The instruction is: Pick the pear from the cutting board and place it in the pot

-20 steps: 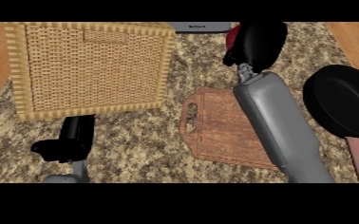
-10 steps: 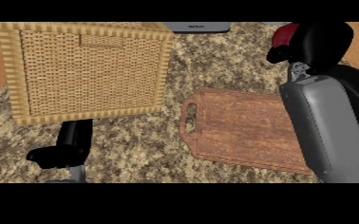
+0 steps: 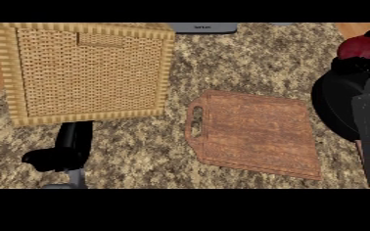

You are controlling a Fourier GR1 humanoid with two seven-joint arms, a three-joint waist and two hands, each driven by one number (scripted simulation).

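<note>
Pot [image 3: 330, 103] cut by rt edge (pear [image 3: 356, 48] too)

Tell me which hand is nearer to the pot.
Right. The right hand is over the pot at the view's right edge, holding the pear. The left hand rests at the lower left, beyond the board from the pot.

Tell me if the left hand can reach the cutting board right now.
Probably yes: only bare counter lies between the left hand and the cutting board's handle side.

basket [image 3: 90, 71] left, cutting board [image 3: 256, 132] right of it, pot [image 3: 334, 103] far right
</note>
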